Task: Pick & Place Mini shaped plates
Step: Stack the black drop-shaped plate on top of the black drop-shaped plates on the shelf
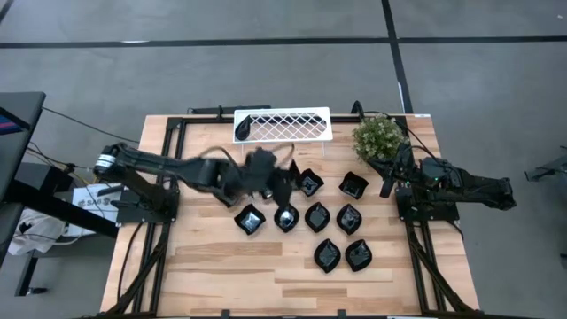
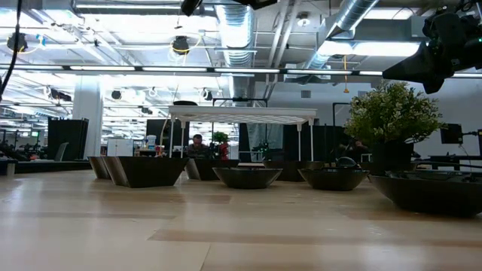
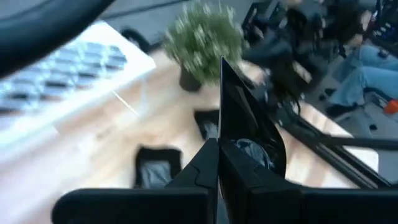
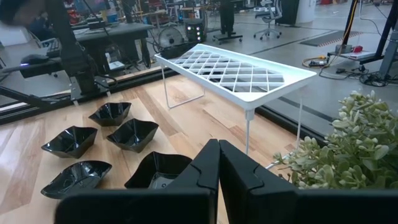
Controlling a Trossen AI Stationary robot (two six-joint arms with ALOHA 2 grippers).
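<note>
Several glossy black mini shaped plates lie flat on the wooden table, among them one (image 1: 250, 219), another (image 1: 317, 216) and a third (image 1: 359, 255). One more dark plate (image 1: 244, 130) lies on the left end of the white lattice rack (image 1: 288, 124). My left gripper (image 1: 276, 183) hovers blurred over the plates near the table's middle, shut on a black plate (image 3: 249, 124). My right gripper (image 4: 219, 155) waits shut and empty at the right side, beside the green plant (image 1: 379, 136). My left gripper pinches the plate's rim (image 3: 225, 155) between its two fingers. The plate stands on edge, rising away from the fingertips, with its hollow face (image 3: 255, 149) turned to one side. It is lifted clear of the table and the other plates.
The rack stands on thin legs (image 4: 247, 130) along the table's far edge. The plant pot (image 2: 392, 162) sits at the far right corner. Bare wood (image 1: 230, 270) lies toward the near edge. Black frame rails (image 1: 146, 257) run along both sides.
</note>
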